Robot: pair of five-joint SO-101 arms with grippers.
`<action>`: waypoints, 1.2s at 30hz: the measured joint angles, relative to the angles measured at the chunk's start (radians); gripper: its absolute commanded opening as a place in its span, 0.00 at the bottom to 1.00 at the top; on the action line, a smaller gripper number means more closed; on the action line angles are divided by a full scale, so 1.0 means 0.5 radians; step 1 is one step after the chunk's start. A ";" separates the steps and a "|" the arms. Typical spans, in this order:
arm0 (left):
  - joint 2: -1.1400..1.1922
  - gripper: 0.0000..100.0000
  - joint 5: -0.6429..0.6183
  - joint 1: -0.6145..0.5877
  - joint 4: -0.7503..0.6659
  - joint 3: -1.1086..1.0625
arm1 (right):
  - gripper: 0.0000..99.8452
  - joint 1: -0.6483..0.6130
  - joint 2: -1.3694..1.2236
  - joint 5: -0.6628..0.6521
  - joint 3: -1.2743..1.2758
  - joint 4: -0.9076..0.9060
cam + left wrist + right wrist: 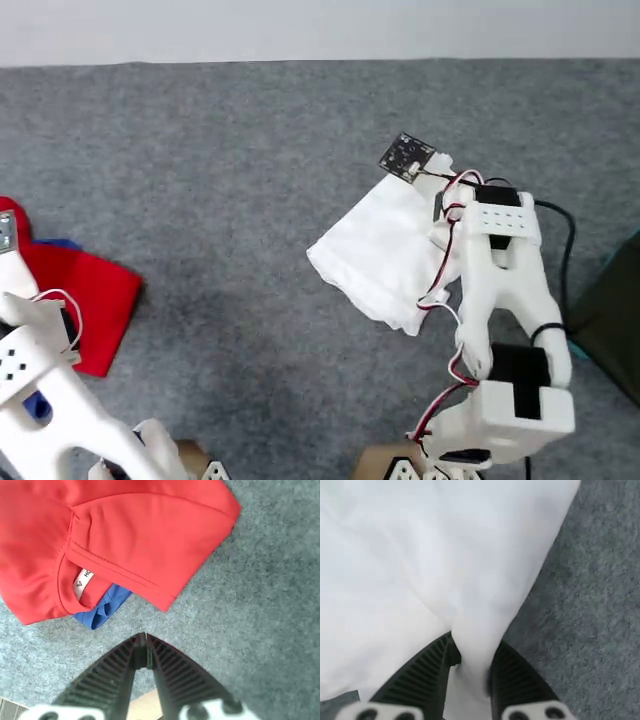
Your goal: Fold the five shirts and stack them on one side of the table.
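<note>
A white shirt point(385, 250) lies bunched right of the table's middle, and the right arm stands over its right edge. In the right wrist view my right gripper point(470, 667) is shut on a fold of this white shirt point(420, 555). A folded red shirt point(85, 295) lies at the left edge on top of a blue one point(60, 243). The left wrist view shows the red shirt point(110, 540) collar-side up, with the blue shirt point(100, 611) peeking out beneath. My left gripper point(145, 650) is shut and empty, just above the carpet beside them.
A grey carpet-like cover point(230, 170) spreads over the table. The right arm's small dark square camera board is over the white shirt's far corner. A dark object point(615, 320) sits at the right edge. The middle and the far side are bare carpet.
</note>
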State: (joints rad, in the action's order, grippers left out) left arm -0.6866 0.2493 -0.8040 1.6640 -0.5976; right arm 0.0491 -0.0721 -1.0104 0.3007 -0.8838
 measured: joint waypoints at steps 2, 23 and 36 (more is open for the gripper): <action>0.000 0.01 0.000 0.000 0.000 0.000 | 0.12 -0.003 0.000 -0.003 0.000 0.012; 0.000 0.01 0.000 0.000 0.000 0.000 | 0.23 -0.018 0.411 1.636 -0.055 -0.589; 0.000 0.01 0.000 0.000 -0.068 -0.006 | 0.26 -0.344 0.319 2.971 -0.055 -0.697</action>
State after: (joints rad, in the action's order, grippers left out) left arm -0.6866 0.2493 -0.8040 1.6303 -0.6007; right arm -0.1227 0.0875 0.4749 0.2731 -1.2321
